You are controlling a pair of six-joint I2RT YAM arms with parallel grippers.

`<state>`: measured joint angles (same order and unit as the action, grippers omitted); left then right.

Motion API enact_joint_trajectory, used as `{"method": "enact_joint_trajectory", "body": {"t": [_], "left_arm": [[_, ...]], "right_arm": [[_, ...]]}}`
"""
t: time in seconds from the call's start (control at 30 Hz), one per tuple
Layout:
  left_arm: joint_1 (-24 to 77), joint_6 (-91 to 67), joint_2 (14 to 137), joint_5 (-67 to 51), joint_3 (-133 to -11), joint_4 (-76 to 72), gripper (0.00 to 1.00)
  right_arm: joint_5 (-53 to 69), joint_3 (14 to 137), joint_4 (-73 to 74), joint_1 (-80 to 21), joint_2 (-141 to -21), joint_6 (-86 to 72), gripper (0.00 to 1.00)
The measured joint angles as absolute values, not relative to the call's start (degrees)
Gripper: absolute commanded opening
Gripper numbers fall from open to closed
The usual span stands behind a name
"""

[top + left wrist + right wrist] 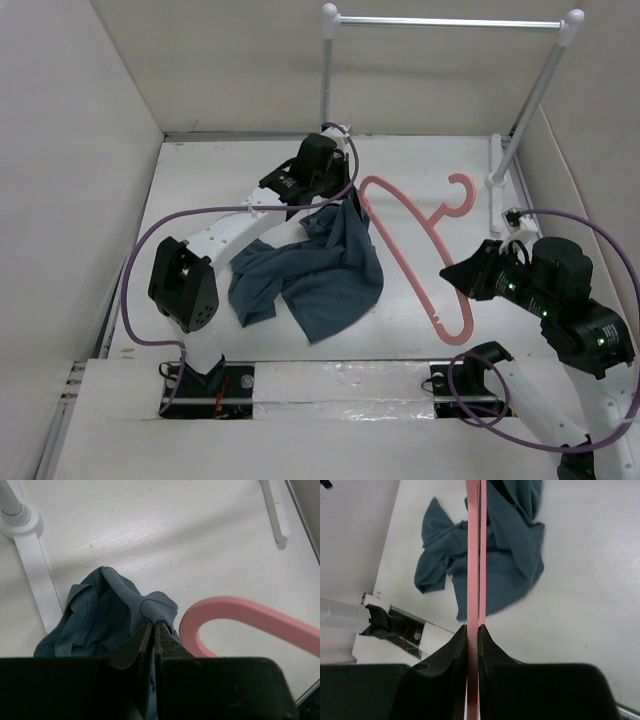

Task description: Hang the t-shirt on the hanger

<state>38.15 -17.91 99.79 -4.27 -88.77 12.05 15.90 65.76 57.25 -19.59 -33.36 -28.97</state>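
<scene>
The left end effector [340, 198] [153, 623] is just in front of the left post of the white rack w/ metal rail [450, 22] [25, 555], well above the white surface [200, 180]. Its two fingers are pressed together, no gap visible, and they pinch a small fold of the dark teal soft cotton t-shirt [310, 270] [100, 610] [510, 555]. In the left wrist view the cloth edge is caught right at the tips. The rest of the t-shirt lies crumpled on the surface, spread from that left post away from the rack, toward the near side. Which part is sleeve or neck, I cannot tell.

More to the right, the thin salmon-pink plastic hanger [420, 250] [250, 612] [474, 555] w/ curved hook is in front of the rack's rail, approx. under its middle and right half. Its rounded end is just beside the pinched fold, and the hook points toward the foot of the rack's right post. Whether the hanger rests flat on the surface, I cannot tell.

The right end effector [448, 272] [473, 627] is in front of the rack's right post, farther from it than the hook. It is closed on the hanger: the fingers clamp the thin pink bar btw. them, seen edge-on in the right wrist view.
</scene>
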Motion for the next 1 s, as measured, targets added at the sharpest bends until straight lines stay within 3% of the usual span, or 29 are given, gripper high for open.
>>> {"method": "enact_joint_trajectory", "body": {"t": [0.33,1.0], "left_arm": [[38.2,-18.3,100.3,-4.5,-90.3,13.3,0.00],[40.2,-19.0,99.3,-7.4,-92.7,16.3,0.00]], "right_arm": [[16.8,65.5,62.5,-19.6,-34.2,-27.5,0.00],[17.6,61.9,52.9,-25.5,-41.7,-25.8,0.00]]}}
